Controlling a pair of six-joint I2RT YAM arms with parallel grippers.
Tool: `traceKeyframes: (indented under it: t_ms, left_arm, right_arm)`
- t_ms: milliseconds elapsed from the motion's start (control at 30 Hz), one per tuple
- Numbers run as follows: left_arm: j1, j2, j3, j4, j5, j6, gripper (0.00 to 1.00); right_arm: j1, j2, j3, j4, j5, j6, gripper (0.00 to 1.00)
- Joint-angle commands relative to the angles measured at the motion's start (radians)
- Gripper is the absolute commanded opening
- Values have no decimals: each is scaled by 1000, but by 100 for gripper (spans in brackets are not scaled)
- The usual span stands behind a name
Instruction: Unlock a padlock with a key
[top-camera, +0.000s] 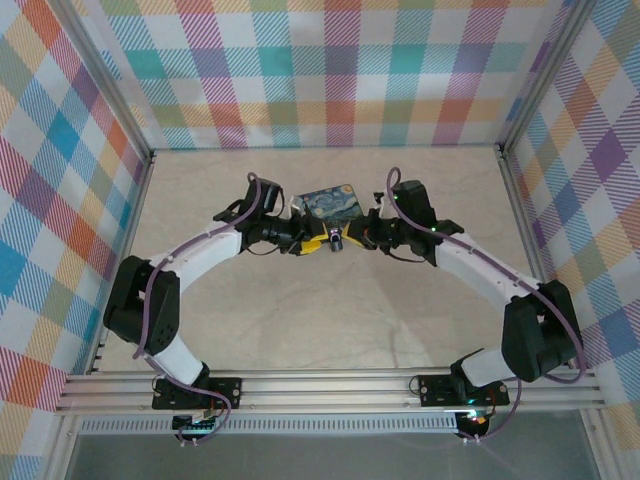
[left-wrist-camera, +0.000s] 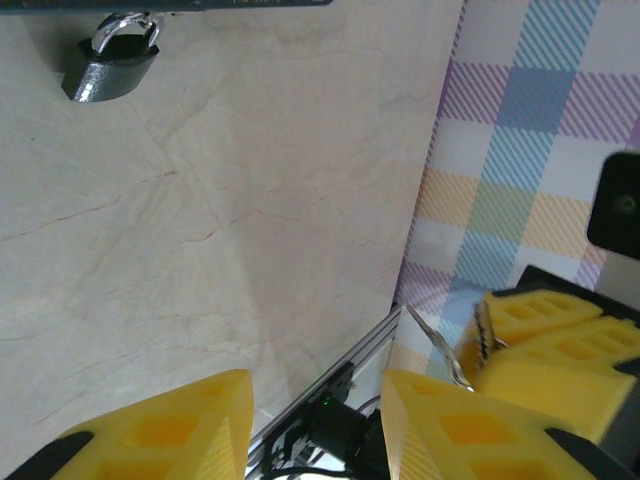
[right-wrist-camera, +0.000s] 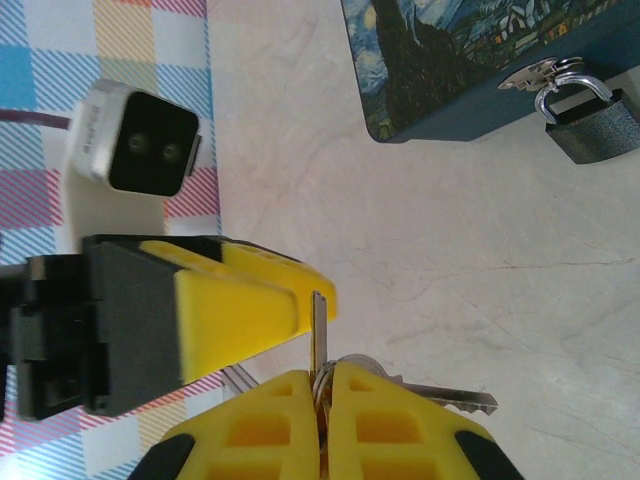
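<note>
The right fingers (right-wrist-camera: 350, 412) are pinched shut on the key (right-wrist-camera: 455, 400), with its blade poking out toward 12 o'clock. The left fingers (left-wrist-camera: 190, 425) stand apart with nothing between them. The padlock (right-wrist-camera: 590, 125), dark grey, hangs from the clasp (right-wrist-camera: 530, 75) of the tin (right-wrist-camera: 450, 60), at 2 o'clock in the right wrist view. To do this step well, the left fingers should probably steady the lock body while the blade is lined up with the keyhole, which is hidden. The tabletop (top-camera: 330, 330) is pale and marbled, and checked cloth walls (top-camera: 330, 70) close it in.
</note>
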Motion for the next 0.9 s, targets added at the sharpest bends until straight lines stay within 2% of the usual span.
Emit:
traceKeyframes:
  t_ms: [0, 167, 267, 433, 600, 867]
  left_arm:
    - [-8, 34, -42, 123, 20, -147, 42]
    - [-19, 54, -122, 318, -13, -505, 49]
    - [-27, 62, -143, 400, -15, -659, 51]
    - [-61, 71, -56, 308, -11, -693, 54]
    - [-71, 83, -44, 341, 7, -790, 54]
    - [-73, 75, -27, 348, 34, -837, 56]
  right_arm:
    - [-3, -19, 33, 45, -29, 59, 0]
    - [-5, -15, 35, 46, -59, 4, 0]
    - [-1, -16, 20, 83, -87, -30, 0]
    - [6, -6, 10, 122, -128, -100, 0]
    - [10, -10, -10, 189, -177, -168, 0]
    - [10, -15, -30, 212, -229, -380, 1]
